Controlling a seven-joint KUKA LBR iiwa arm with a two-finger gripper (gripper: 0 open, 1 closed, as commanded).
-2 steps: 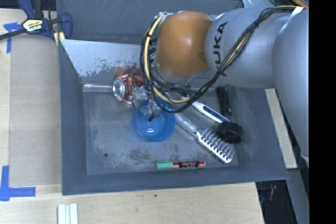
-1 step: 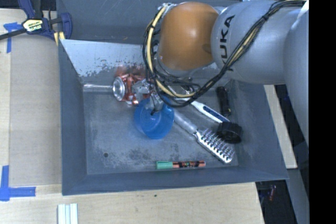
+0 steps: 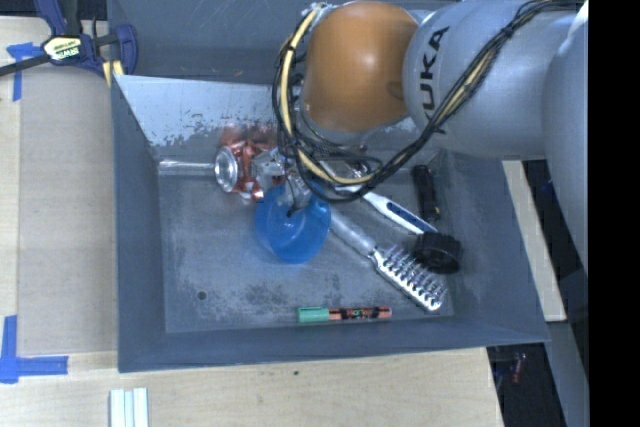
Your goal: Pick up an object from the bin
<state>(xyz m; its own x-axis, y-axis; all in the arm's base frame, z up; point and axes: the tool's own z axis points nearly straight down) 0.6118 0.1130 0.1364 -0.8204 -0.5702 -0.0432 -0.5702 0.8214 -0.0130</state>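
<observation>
My gripper (image 3: pixel 291 187) reaches down below the arm's orange cover, near the middle of the bin. Its tip is right at the top edge of a blue round cup-like thing (image 3: pixel 292 231) that lies just in front of it. A crushed red and silver can (image 3: pixel 241 167) lies immediately left of the gripper, against the back slope of the bin. Whether the gripper touches the blue thing or the can is hidden by cables and the cover.
A clear-handled brush with pale bristles (image 3: pixel 404 271) lies right of the blue thing, with a black round piece (image 3: pixel 438 252) beside it. A white and blue stick (image 3: pixel 395 212) and a black bar (image 3: pixel 426 190) lie behind them. A green and red pen (image 3: pixel 343 314) sits by the front wall.
</observation>
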